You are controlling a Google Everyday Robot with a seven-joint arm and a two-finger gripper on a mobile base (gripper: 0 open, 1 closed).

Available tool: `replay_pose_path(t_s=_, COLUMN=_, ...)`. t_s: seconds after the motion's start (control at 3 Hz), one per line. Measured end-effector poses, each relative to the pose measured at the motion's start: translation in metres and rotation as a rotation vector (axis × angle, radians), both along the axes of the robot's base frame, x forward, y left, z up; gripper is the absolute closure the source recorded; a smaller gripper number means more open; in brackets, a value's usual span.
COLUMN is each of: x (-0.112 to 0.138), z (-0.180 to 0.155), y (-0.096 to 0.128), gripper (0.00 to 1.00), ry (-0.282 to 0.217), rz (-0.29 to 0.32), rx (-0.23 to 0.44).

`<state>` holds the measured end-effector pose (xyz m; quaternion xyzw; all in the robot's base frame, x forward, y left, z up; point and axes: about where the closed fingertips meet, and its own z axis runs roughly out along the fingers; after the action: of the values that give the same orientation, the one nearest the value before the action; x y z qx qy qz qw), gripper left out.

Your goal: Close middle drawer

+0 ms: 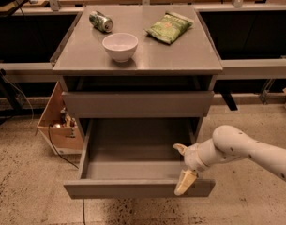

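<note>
The middle drawer (138, 187) is pulled far out of the grey cabinet, just below the uppermost drawer front (138, 103). Its plain grey front faces me and its inside looks empty. The lowest drawer is hidden beneath it. My gripper (183, 166) reaches in from the right on a white arm (245, 149), at the drawer's right front corner. Its cream fingers are spread apart: one fingertip (179, 147) is over the drawer's inside, the other (184, 184) hangs in front of the drawer's front panel. It holds nothing.
On the cabinet top (180, 55) stand a white bowl (120, 46), a tipped can (101, 21) and a green chip bag (168, 27). A cardboard box (58, 121) with a cable sits on the floor to the left. Dark shelving runs behind.
</note>
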<state>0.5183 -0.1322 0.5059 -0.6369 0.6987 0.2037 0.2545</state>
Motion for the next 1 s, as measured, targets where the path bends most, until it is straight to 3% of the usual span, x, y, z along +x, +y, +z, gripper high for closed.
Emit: replay_pose_path(t_s=1.0, x=0.038, z=-0.052, y=0.04, gripper=0.01, ry=-0.061, rz=0.025, rx=0.094)
